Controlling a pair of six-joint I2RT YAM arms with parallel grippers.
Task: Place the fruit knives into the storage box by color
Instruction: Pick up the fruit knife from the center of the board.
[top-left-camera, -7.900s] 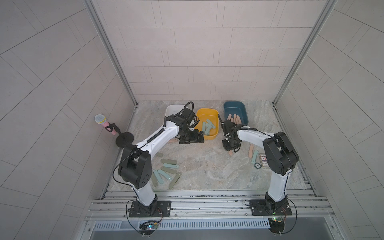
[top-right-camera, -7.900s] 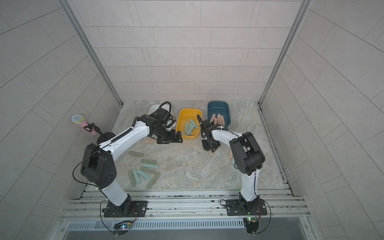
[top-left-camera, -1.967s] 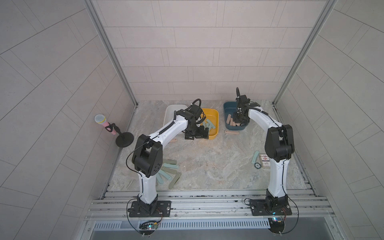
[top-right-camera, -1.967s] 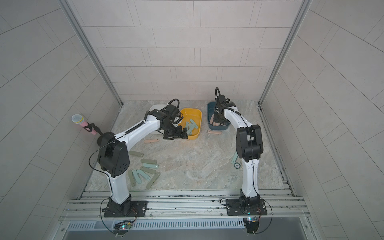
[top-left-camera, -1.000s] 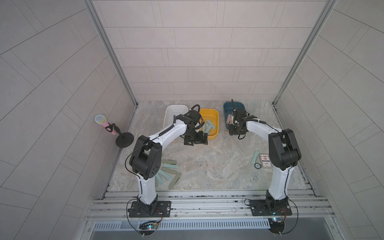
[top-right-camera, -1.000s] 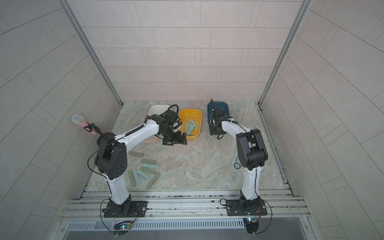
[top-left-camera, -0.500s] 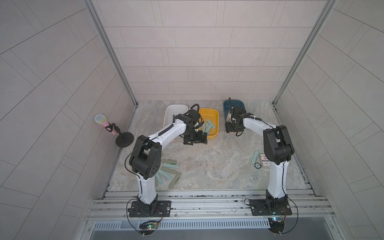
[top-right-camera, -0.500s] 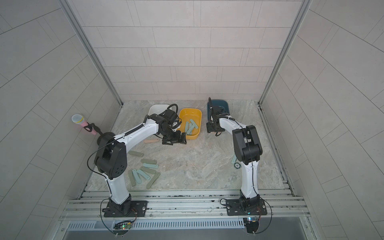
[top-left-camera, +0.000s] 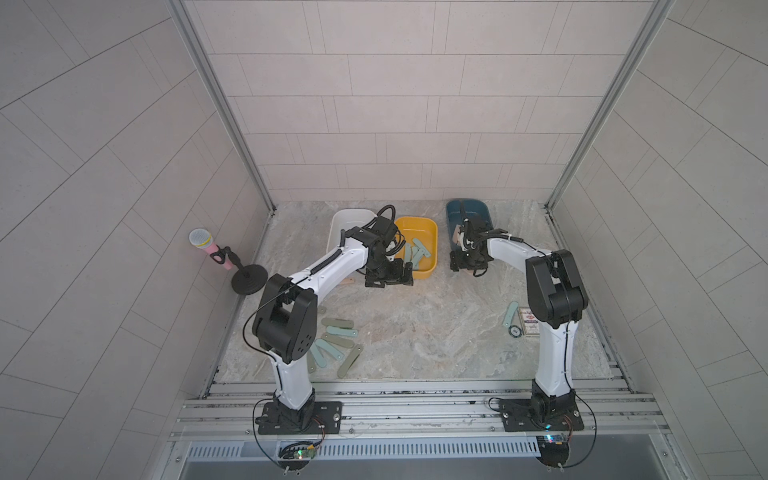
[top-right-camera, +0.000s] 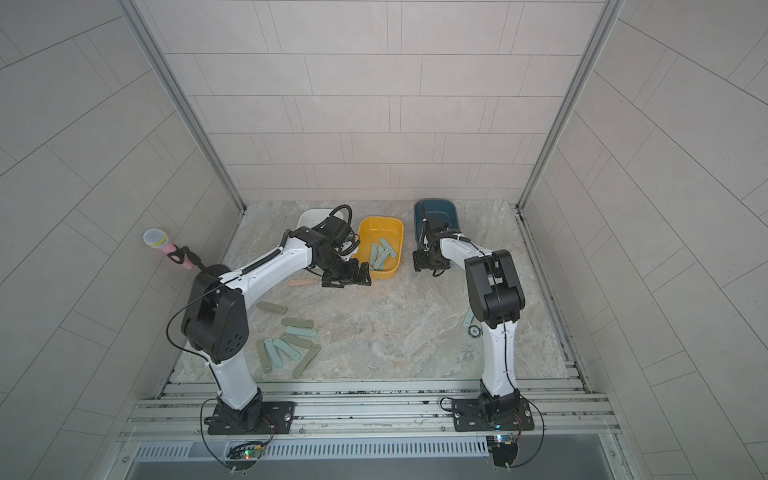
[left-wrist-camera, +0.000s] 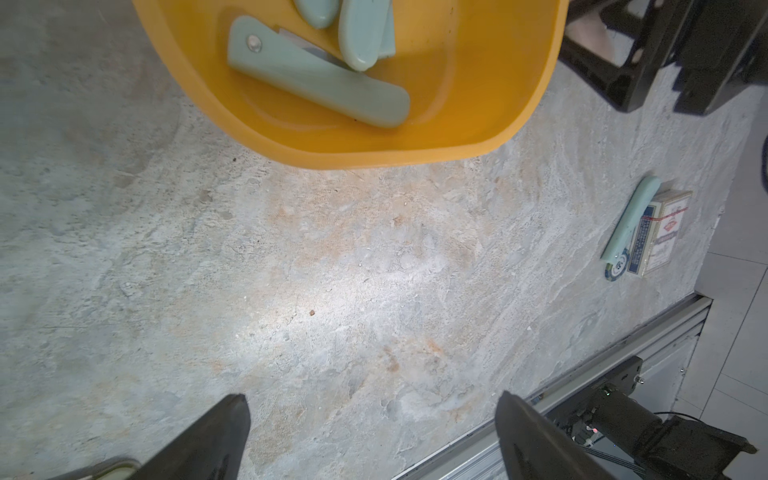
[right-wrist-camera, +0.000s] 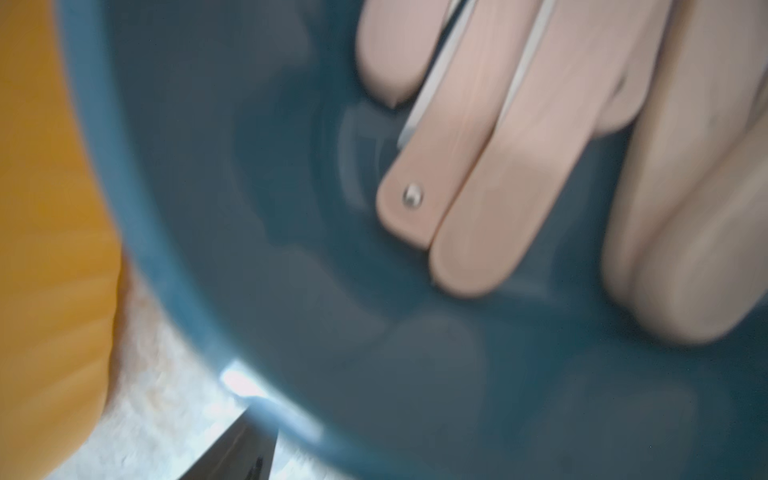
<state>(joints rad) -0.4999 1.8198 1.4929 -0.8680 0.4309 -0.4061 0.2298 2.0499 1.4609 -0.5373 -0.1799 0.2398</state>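
My left claw (left-wrist-camera: 372, 401) has drawn back, wide open and empty, from the yellow box (left-wrist-camera: 374, 160) keeping the teal knives (left-wrist-camera: 316, 79), while my right claw (top-left-camera: 466, 266), its spread hidden from me, hangs by the blue box (right-wrist-camera: 187, 208) keeping the pink knives (right-wrist-camera: 490, 187).

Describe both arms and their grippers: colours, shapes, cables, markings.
Both the left arm and right arm have smooth white links joined by boxy black joint housings, on black base plates. A coiled black cable and a thin black wire run along the left arm. The left gripper and right gripper are black, with tapered fingers. No markings legible.
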